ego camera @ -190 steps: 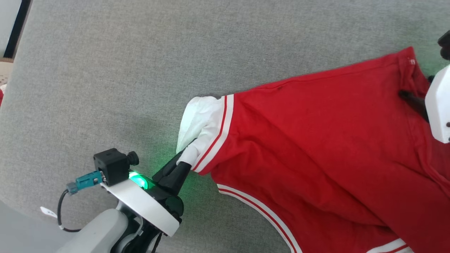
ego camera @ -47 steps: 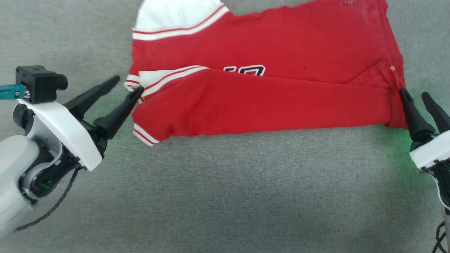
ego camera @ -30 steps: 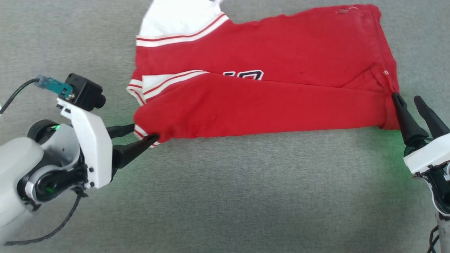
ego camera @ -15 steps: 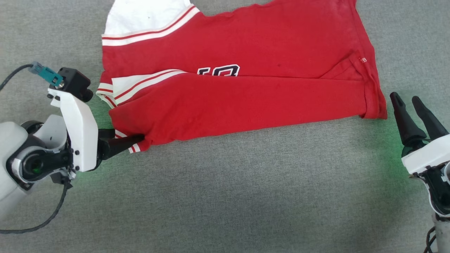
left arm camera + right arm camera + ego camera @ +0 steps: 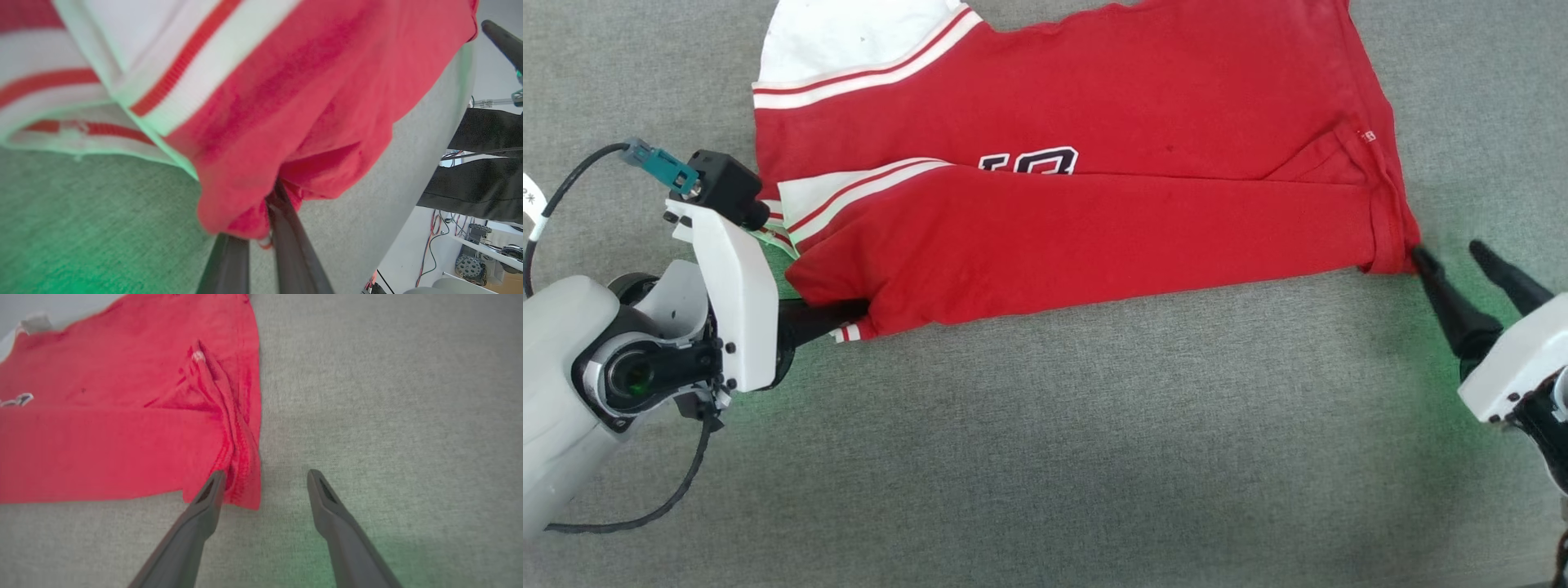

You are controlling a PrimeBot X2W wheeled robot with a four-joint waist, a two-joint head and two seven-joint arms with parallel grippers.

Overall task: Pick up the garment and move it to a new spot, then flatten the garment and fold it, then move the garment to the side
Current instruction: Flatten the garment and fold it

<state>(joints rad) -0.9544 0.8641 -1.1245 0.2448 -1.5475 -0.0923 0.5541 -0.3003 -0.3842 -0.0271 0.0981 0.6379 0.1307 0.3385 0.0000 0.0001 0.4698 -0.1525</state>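
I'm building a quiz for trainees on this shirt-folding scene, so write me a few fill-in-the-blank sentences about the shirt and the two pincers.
The left pincer is ___ on a corner of the garment.
The right pincer stands ___ by the hem, gripping nothing.
The garment's body is red and its sleeve end is ___.
Missing words: shut; open; white.
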